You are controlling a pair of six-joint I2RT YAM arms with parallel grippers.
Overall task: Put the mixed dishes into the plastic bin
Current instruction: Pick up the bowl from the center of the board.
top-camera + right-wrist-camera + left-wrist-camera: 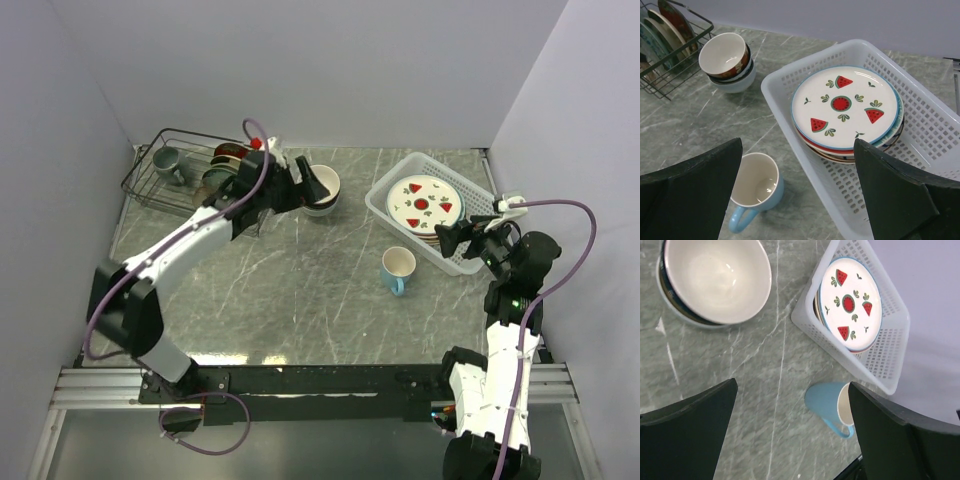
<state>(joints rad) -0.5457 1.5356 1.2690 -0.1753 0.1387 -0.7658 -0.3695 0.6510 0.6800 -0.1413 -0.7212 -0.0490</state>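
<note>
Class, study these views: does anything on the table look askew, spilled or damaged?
Nothing spilled or broken. The plates in the plastic bin are stacked slightly staggered, rims offset. The light blue mug stands upright beside the bin; the bowls are nested neatly.

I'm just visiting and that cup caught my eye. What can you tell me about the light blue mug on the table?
The light blue glazed ceramic-looking mug has a cream inside and one loop handle. It stands upright and empty on the grey-green marbled table, just outside the white perforated plastic bin, apart from its wall. Only the table touches it.
</note>
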